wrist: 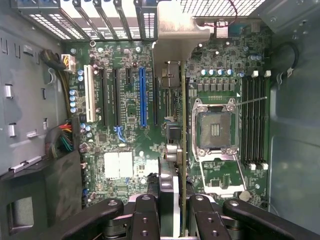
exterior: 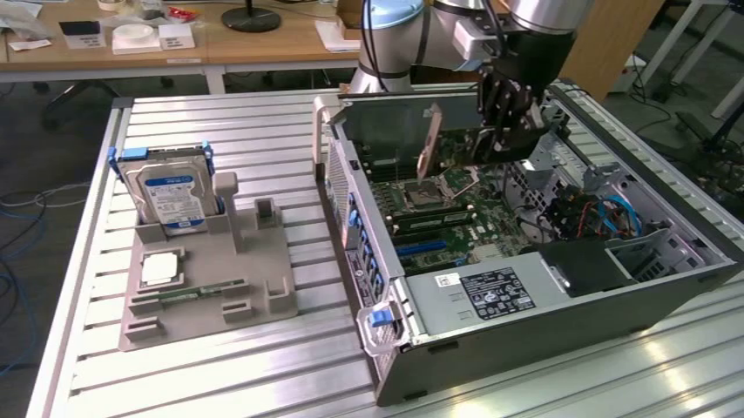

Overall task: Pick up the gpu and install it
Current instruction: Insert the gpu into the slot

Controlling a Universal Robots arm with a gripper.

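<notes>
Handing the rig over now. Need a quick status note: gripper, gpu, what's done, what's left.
Gripper: shut on the gpu, held above the open grey computer case.
Gpu: thin flat card, dark green face showing, hanging edge-down over the green motherboard; in the wrist view it sits edge-on between the fingers, its metal bracket toward the rear slot covers.
Done: card picked up and brought over the case.
Left: card not yet seated in a slot; the long blue slot stands empty.
Silver blue-labelled hard drive is upright in the grey parts holder, untouched.
</notes>
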